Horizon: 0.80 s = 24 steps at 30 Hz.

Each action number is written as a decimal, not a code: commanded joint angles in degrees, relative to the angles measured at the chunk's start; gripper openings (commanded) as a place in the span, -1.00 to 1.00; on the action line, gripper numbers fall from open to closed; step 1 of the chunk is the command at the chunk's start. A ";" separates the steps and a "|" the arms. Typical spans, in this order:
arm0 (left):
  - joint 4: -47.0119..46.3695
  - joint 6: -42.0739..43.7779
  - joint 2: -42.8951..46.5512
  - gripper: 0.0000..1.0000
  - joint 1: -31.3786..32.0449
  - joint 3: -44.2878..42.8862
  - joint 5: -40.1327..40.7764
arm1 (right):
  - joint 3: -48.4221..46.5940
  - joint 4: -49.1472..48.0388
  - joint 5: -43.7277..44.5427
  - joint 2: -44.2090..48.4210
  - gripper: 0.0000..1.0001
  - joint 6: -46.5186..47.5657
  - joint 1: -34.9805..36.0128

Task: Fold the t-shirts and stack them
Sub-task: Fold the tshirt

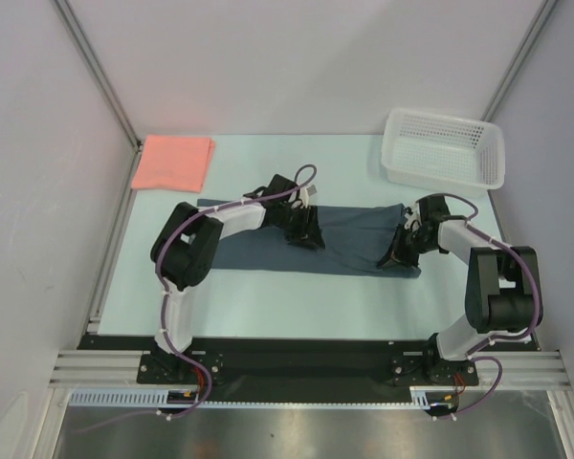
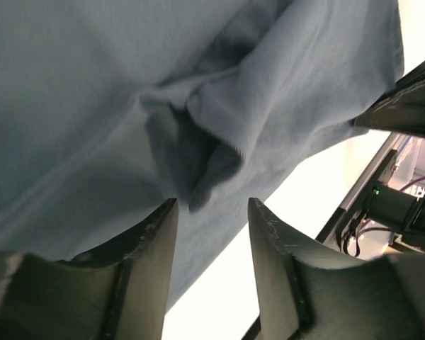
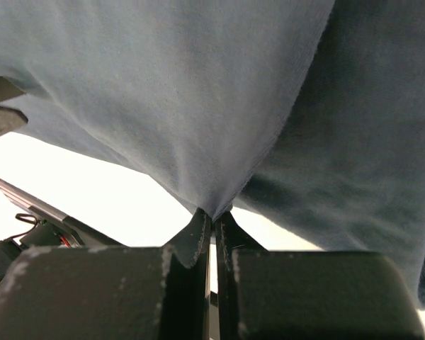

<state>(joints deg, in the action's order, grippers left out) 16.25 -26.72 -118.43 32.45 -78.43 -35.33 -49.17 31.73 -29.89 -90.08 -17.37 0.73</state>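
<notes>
**A:** Where does everything sit?

**B:** On the table (image 1: 268, 296), the blue-grey shirt (image 1: 354, 234) lies as a long band across the middle, between the two arms. The basket (image 1: 444, 117) stands at the far right corner. The pink shirt (image 1: 172, 163) is folded at the far left corner, almost touching the band.

**A:** And the grippers?

**B:** The right gripper (image 3: 212, 216) has its fingers pressed together on a small peak of the blue-grey shirt at its right end. The left gripper (image 2: 211, 205) is over the middle of the band, fingers spread with nothing between them. A rumpled fold lies just past the tips.

**A:** What could go wrong?

**B:** With only one end pinched, a pull from the right would likely drag or skew the band rather than fold it. That pinch holds very little cloth, so it may slip out. The loose ruck in the middle could get pressed into the fold.

**A:** What can't you make out?

**B:** From above, the arms cover both contact spots. I can't tell how many layers the band has, nor find sleeves or collar. Both wrist views cut the shirt off at their edges.
</notes>
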 commanded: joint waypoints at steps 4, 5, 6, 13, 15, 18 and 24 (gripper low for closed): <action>-3.51 -1.40 -3.56 -0.29 0.25 -5.40 -2.90 | -1.99 -1.31 -1.05 -1.50 -0.99 -0.21 -0.20; -1.77 -1.14 -4.08 -0.37 0.25 -5.85 -2.73 | -2.07 -1.32 -1.05 -1.50 -0.99 -0.21 -0.29; -1.05 -0.88 -4.35 -0.47 0.25 -6.11 -2.29 | -2.16 -1.32 -1.05 -1.32 -0.99 -0.21 -0.29; 3.70 1.93 -1.54 -0.99 0.07 -6.91 -0.09 | -2.86 -0.44 -0.52 -0.80 -0.98 0.40 -0.29; 4.84 2.11 0.48 -0.99 0.07 -6.65 -0.09 | -3.04 0.44 -0.08 -0.53 -0.98 0.93 -1.86; 6.42 2.11 2.24 -0.99 -0.10 -5.86 -0.35 | -3.74 2.10 1.32 -0.36 -0.98 2.16 -2.40; 6.43 2.11 1.37 -0.99 -0.19 -3.48 -0.88 | -3.74 2.29 0.63 -0.88 -0.97 2.95 -2.58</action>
<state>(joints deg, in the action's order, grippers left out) 21.63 -26.37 -119.35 32.49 -82.78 -36.05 -51.42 32.77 -29.39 -91.57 -15.79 -1.63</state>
